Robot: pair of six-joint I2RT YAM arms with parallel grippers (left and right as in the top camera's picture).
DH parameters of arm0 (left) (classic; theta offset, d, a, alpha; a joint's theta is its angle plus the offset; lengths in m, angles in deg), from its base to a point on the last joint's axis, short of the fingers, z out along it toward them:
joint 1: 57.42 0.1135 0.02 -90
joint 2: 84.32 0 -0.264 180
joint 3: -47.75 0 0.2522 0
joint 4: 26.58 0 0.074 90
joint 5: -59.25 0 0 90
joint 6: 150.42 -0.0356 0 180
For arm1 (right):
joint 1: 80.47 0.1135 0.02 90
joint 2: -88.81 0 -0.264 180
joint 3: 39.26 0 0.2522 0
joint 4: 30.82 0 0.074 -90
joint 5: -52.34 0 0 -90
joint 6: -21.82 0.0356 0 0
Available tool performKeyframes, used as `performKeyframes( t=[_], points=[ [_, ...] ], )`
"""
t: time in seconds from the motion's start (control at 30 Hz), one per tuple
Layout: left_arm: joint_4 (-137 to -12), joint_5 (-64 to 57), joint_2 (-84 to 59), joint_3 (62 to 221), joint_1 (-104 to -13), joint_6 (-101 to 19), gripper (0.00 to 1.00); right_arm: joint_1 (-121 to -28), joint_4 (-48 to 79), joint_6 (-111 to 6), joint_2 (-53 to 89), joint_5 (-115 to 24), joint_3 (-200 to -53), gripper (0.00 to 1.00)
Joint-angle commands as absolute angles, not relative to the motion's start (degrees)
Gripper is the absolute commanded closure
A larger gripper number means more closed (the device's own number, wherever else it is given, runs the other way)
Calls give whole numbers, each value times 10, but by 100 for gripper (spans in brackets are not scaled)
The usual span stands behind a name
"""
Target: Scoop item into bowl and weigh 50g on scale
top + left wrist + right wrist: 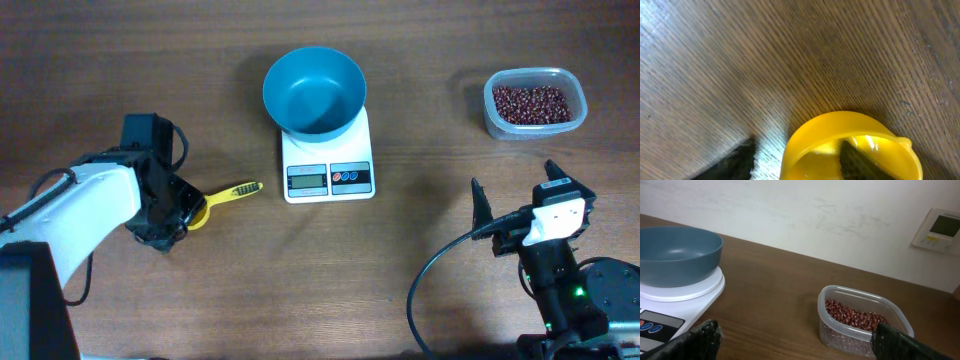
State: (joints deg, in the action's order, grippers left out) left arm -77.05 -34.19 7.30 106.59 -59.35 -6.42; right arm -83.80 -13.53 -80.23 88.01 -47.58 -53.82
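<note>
The blue bowl (314, 85) sits squarely on the scale (328, 178) at upper centre, so anything tipped in gets weighed; it looks empty. The beans (533, 103) all lie in a clear tub (534, 132) at upper right, well apart from the bowl. At centre left, the left gripper (178, 212) straddles the cup of a yellow scoop (235, 191). One finger (855, 161) is inside and the other outside with a gap, so it is spread, not clamped. The right gripper (515, 195), lower right, is spread wide and empty, facing the tub, perhaps to steady it. Bare table (430, 60) between scale and tub leaves room to carry the scoop across.
</note>
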Motion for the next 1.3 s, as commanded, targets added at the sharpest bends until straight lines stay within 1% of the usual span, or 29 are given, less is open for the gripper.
performKeyframes(
  t=[0.0, 0.07, 0.1, 0.17, 0.23, 0.37, 0.4, 0.47, 0.53, 0.6, 0.8, 1.13, 1.2, 1.27],
  points=[
    [-766, -340, 77, 1054, -595, -60, 65, -835, -135, -801, 883, -473, -533, 1],
    [-766, -340, 77, 1054, -595, -60, 87, -835, -135, -801, 883, -473, -533, 1],
    [-766, -339, 77, 1054, -595, -60, 100, -835, -135, -801, 883, -473, -533, 1],
    [-773, -331, 76, 1055, -595, -62, 100, -835, -135, -801, 883, -473, -533, 1],
    [-801, -331, 63, 1065, -595, -92, 100, -835, -135, -801, 883, -473, -533, 1],
    [-967, -322, -35, 1105, -595, -150, 100, -835, -135, -801, 883, -473, -533, 1],
    [-977, -310, -51, 1109, -595, -163, 100, -835, -134, -801, 883, -473, -533, 1],
    [-983, -209, -132, 1112, -595, -248, 100, -835, -135, -801, 883, -473, -533, 1],
    [-984, -105, -180, 1112, -595, -324, 100, -835, -135, -801, 883, -473, -533, 1],
    [-992, -60, -191, 1112, -595, -382, 100, -835, -135, -801, 883, -473, -533, 1],
    [-1101, -63, -190, 1110, -596, -410, 100, -835, -135, -801, 883, -473, -533, 1],
    [-1113, -61, -190, 1110, -596, -405, 100, -835, -135, -801, 883, -473, -533, 1],
    [-1104, -66, -190, 1110, -596, -354, 100, -835, -135, -801, 883, -476, -533, 1],
    [-1064, -66, -190, 1110, -596, -284, 100, -835, -137, -780, 883, -496, -533, 1]
  ],
)
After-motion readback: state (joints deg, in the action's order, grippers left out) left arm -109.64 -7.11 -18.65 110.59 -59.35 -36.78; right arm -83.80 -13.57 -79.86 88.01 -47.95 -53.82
